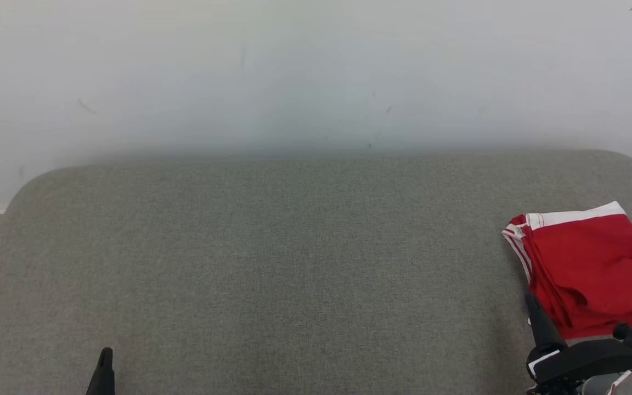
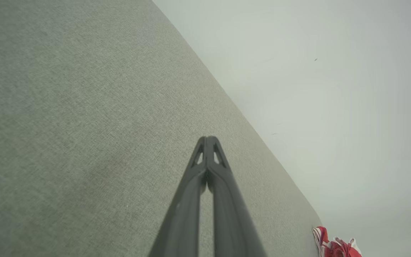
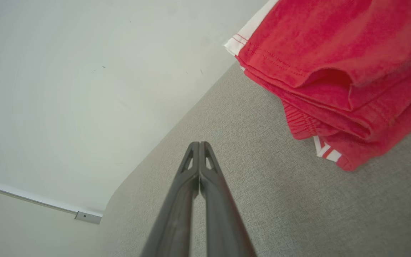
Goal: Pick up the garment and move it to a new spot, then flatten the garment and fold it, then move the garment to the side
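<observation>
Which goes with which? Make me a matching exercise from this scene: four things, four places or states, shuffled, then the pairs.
1 red garment
2 left gripper
3 right gripper
4 wall

a shut, right beside the folded cloth
b white, behind the grey cushion
c folded, at the cushion's right end
d shut, over bare fabric, far from the cloth

Pairs: 1-c, 2-d, 3-a, 4-b
</observation>
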You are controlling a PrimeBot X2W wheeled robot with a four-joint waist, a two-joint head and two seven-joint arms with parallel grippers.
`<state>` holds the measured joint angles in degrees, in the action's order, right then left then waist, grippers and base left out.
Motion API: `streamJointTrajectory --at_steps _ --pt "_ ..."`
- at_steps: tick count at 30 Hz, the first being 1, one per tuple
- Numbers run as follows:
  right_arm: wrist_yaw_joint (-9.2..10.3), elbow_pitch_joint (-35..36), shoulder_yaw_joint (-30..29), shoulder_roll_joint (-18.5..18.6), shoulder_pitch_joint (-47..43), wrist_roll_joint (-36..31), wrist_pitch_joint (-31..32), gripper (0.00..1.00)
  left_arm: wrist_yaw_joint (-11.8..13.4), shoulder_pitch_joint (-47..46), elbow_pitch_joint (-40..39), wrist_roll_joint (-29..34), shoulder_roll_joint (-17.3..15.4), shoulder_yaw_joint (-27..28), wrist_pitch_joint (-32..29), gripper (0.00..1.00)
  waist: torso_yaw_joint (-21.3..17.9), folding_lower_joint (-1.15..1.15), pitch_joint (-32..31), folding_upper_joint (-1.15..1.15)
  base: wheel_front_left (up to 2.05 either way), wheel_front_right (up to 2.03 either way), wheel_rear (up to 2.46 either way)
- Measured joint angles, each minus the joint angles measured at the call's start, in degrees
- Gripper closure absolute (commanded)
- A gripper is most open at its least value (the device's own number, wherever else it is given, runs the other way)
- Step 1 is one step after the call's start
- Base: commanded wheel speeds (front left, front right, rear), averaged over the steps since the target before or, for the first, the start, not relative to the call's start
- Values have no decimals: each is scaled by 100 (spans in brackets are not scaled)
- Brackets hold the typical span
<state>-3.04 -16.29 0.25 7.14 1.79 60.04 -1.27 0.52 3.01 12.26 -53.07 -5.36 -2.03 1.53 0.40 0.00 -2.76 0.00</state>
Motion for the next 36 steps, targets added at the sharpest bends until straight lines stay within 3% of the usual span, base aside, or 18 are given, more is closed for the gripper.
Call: streamJointTrajectory --at_steps 36 --pt "-233 -38 -476 -265 141 1895 481 100 -452 -415 294 -2343 181 453 -503 100 -24 0 175 0 0 0 0"
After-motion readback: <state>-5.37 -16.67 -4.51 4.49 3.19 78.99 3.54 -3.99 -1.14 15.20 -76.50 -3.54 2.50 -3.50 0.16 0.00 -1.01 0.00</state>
